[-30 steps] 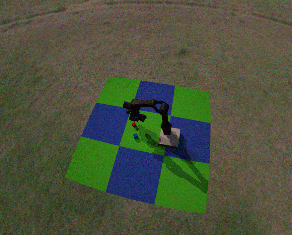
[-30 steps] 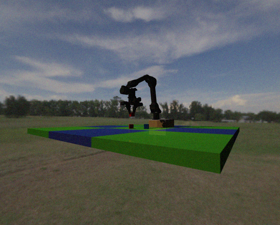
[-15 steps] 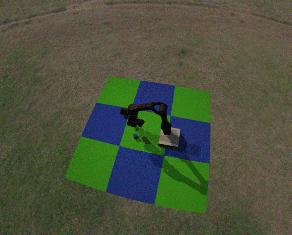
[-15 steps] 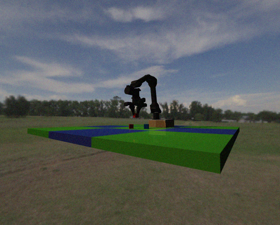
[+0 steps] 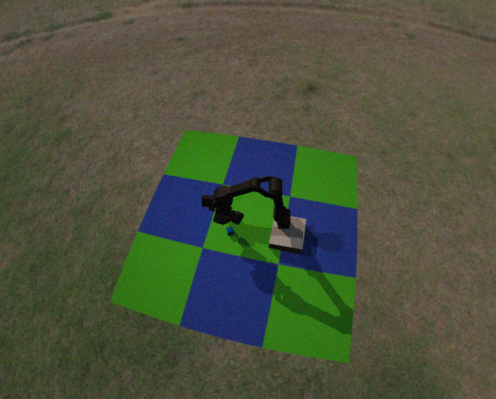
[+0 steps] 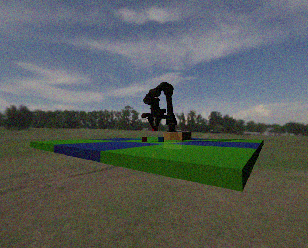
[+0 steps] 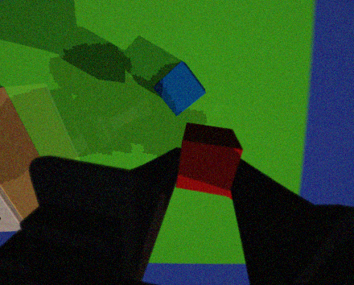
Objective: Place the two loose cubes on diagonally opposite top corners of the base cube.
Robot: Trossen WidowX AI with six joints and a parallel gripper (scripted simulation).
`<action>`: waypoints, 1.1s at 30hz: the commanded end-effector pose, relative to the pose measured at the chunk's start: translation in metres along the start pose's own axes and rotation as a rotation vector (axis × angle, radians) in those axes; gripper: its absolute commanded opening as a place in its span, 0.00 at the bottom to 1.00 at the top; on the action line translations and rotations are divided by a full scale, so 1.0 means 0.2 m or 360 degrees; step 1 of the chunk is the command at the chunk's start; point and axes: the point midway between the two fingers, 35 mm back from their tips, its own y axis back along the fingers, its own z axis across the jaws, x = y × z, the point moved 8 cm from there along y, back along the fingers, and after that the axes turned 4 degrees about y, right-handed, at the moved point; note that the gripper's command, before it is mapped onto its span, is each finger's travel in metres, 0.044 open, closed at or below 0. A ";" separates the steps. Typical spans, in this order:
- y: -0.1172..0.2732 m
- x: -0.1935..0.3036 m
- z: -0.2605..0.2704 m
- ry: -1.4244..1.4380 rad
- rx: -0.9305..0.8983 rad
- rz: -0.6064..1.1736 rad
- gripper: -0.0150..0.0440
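One red cube (image 6: 152,129) (image 7: 209,163) is pinched in the gripper (image 5: 227,222) (image 6: 152,129) (image 7: 205,158), fingers partway open, hanging well above the checkered platform (image 5: 235,296) (image 6: 170,162) (image 7: 269,80).

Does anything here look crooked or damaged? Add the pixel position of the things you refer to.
Nothing looks damaged. The blue cube (image 5: 229,230) (image 6: 160,139) (image 7: 182,88) sits turned relative to the green square's edges, but flat. The claw (image 6: 153,129) (image 7: 205,158) grips a red cube (image 7: 208,161) in midair.
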 end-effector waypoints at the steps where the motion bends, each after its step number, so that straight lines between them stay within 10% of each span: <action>1: -0.02 -0.06 0.03 0.0002 0.0000 0.0007 0.43; 33: -0.11 -0.28 0.13 0.0014 0.0000 0.0001 0.43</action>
